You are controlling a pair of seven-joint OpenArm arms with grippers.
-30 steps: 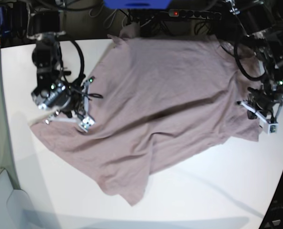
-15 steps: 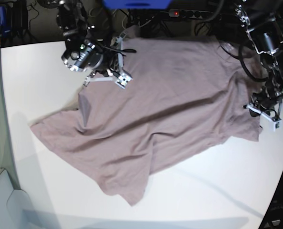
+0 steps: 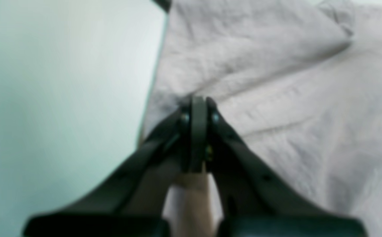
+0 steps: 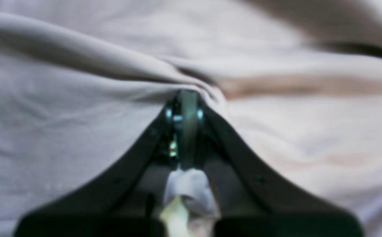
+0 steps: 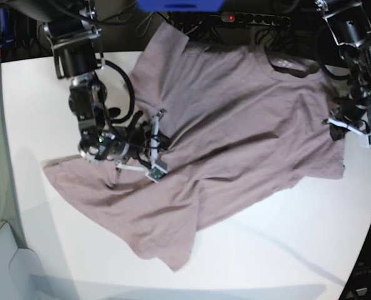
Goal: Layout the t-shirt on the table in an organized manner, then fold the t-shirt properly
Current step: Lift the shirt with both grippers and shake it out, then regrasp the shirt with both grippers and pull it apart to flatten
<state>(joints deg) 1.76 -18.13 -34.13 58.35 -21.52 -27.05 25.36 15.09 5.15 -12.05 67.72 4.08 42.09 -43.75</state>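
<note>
Both sets of jaws are clamped on cloth: the right gripper (image 4: 184, 98) pinches a raised fold mid-shirt, the left gripper (image 3: 195, 103) the edge at the base view's right. The t-shirt (image 5: 235, 137) sprawls diagonally, upper right to lower left, across the table (image 5: 285, 250). Only the base view shows the crumpled lower-left end, nearer the right gripper.

Mauve t-shirt (image 5: 229, 119) sprawls wrinkled over the white table (image 5: 285, 250), pinched in both pincers, its hem trailing beyond them.
</note>
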